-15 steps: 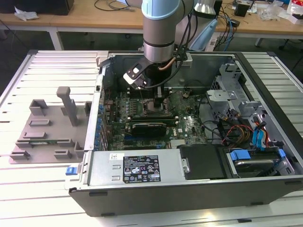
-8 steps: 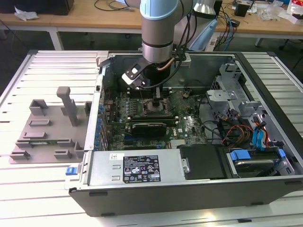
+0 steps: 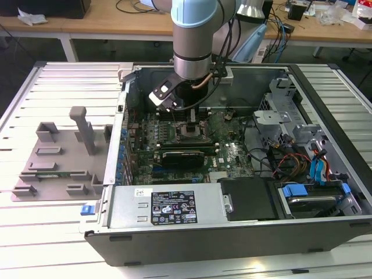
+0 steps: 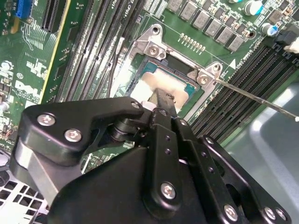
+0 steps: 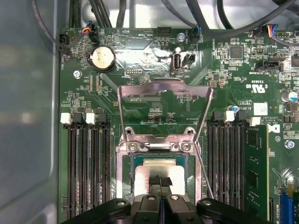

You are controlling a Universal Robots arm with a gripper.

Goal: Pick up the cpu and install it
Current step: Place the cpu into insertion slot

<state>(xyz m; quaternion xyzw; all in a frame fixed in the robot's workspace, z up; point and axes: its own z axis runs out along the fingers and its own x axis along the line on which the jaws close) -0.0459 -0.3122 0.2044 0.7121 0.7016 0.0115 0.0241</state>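
A: Gripper [image 5: 159, 180] state?
B: Fingers [image 5: 154, 190] pressed together with no gap and nothing clamped. Tips are at the cpu's [image 5: 159, 168] silvery top.
A: Cpu location?
B: Flat in the open socket [image 5: 123, 177] on the motherboard [image 5: 93, 84].

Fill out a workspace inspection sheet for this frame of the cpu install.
Surface: white slatted table carrying the open computer case.
Job's things: cpu lies in the socket, load plate raised.
Clutter: grey tray on the exterior view's left of the case.
Grippers: gripper over the cpu's middle, fingers together; contact cannot be told.
Cables: bundled wires inside the case, away from the socket.
Surroundings: wooden bench behind, with cables on it.
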